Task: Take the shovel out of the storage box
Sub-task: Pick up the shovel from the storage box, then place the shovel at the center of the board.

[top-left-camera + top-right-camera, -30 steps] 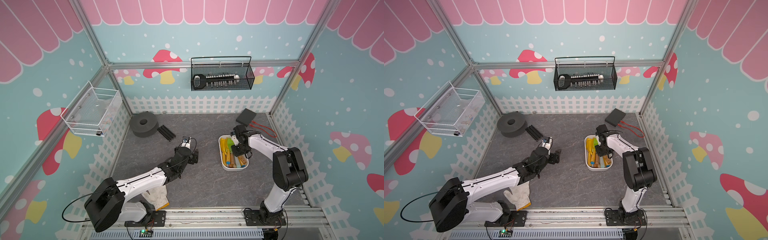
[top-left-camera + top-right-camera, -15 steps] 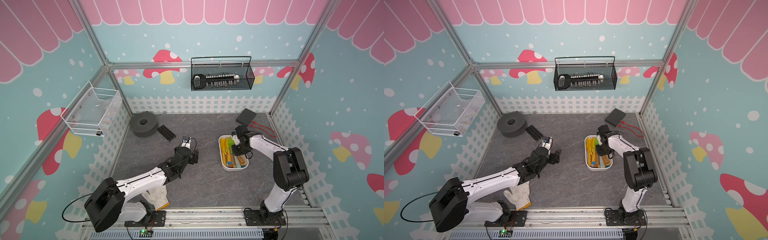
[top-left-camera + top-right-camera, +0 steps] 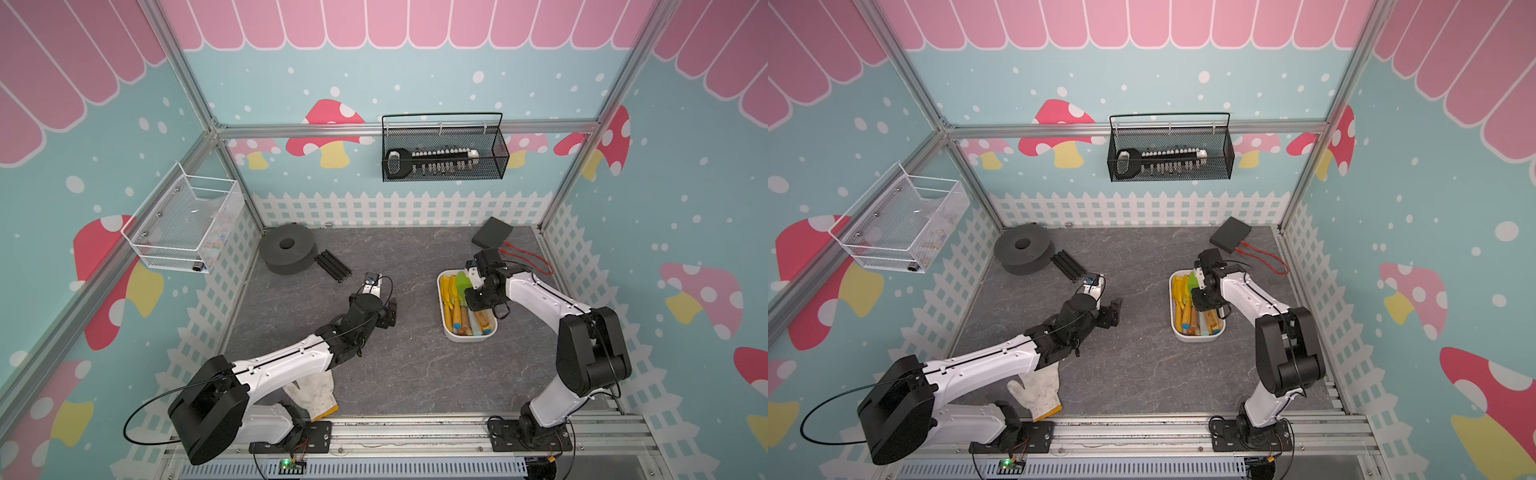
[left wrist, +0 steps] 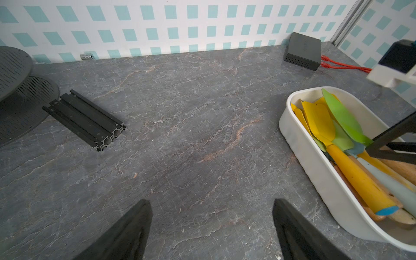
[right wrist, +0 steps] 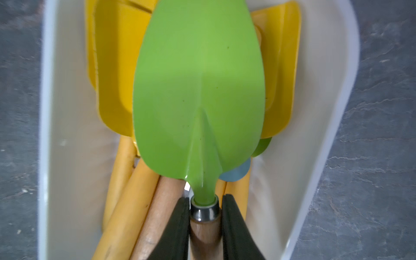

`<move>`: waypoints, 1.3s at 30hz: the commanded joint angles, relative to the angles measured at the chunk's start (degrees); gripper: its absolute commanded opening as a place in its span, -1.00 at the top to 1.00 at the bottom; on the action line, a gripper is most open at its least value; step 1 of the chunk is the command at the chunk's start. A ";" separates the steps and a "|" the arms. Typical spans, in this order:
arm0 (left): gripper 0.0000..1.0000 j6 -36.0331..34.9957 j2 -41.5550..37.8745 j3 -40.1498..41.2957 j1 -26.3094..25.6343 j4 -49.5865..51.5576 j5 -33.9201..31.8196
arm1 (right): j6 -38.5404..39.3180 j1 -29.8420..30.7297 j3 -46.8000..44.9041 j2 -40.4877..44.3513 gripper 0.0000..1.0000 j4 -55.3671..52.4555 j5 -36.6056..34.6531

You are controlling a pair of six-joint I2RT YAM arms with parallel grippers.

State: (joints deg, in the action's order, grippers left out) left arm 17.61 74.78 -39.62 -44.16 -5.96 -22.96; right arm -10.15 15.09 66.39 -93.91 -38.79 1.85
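Right gripper (image 5: 204, 202) is clamped on the green-bladed shovel with a wooden handle (image 5: 198, 85), with a black pad pressing each side of the silver metal collar where the blade neck meets the wood. The shovel is inside the shallow white plastic storage box (image 5: 67, 112), on top of the pile. Its blade lies over the yellow-bladed shovels (image 5: 112, 67), and a light blue blade (image 5: 236, 173) peeks out from under it. The shovel's long axis runs along the box's long axis. The blade tip points to the box's far end, toward the white picket-fence back wall, and the handle points back toward the arm bases. In both top views the box (image 3: 441, 307) (image 3: 1173, 307) sits on the grey marbled tabletop (image 3: 395, 374), right of centre. Left gripper (image 4: 210, 202) hovers over bare tabletop near the middle, jaws spread wide with nothing between them, well apart from the box. A black aluminium extrusion bar (image 4: 85, 119) lies just beside a black perforated spool (image 3: 286, 249) at back left. A flat black box (image 4: 302, 51) with a red cable (image 4: 346, 66) sits in the back right corner.
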 commanded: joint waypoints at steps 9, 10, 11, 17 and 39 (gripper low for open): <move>-0.75 3.33 -3.60 -1.18 1.43 3.79 -0.50 | -6.47 7.67 3.68 3.37 0.81 -0.23 4.28; -0.75 4.17 -3.26 -1.71 2.29 5.08 -0.06 | -7.16 8.91 4.57 2.97 0.80 -0.18 4.28; -0.75 4.79 -2.92 -2.03 3.22 5.85 0.63 | -7.87 9.95 5.43 2.45 0.79 -0.21 4.23; -0.74 7.61 -1.84 -1.63 8.92 7.60 2.17 | -16.07 16.76 10.86 -2.67 0.76 3.72 4.11; -0.78 12.42 -1.90 0.45 14.54 9.89 -3.74 | -37.65 29.44 46.25 -37.01 0.78 8.74 -0.59</move>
State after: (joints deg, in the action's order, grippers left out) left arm 28.21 72.97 -39.99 -30.30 2.87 -25.56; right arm -43.92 43.81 109.27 -128.22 -30.83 2.66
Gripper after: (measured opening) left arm 0.888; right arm 0.235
